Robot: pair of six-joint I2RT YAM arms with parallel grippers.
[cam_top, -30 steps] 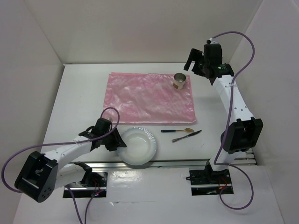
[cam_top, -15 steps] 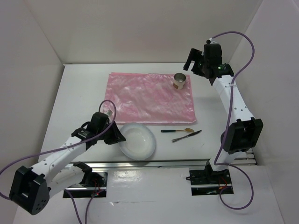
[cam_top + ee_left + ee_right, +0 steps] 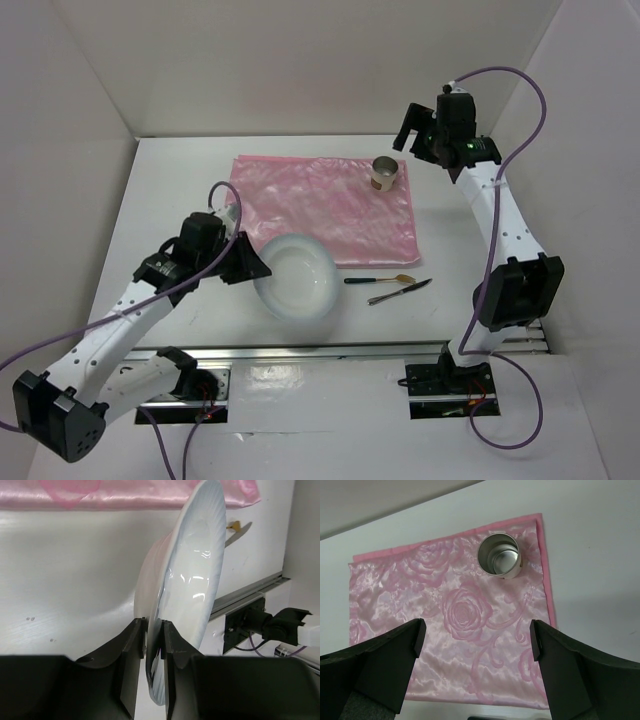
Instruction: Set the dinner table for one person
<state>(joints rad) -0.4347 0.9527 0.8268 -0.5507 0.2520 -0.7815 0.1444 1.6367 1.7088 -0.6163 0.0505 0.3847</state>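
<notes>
My left gripper (image 3: 248,268) is shut on the rim of a white paper plate (image 3: 297,275) and holds it tilted above the white dinner table (image 3: 170,190), at the near edge of the pink mat (image 3: 310,205). In the left wrist view the plate (image 3: 197,565) stands edge-on between my fingers (image 3: 131,650). A metal cup (image 3: 384,173) stands on the mat's far right corner; it also shows in the right wrist view (image 3: 499,556). A spoon (image 3: 380,280) and a dark utensil (image 3: 398,291) lie right of the plate. My right gripper (image 3: 410,130) is open, raised right of the cup.
White walls (image 3: 300,60) enclose the table on three sides. The arm bases and a metal rail (image 3: 330,350) run along the near edge. The pink mat with a rose pattern (image 3: 455,625) fills the right wrist view below the open fingers (image 3: 395,650).
My left gripper has lifted the plate off the table near the front edge and carried it away and slightly right toward the mat, tilting it. The right arm has not moved.
</notes>
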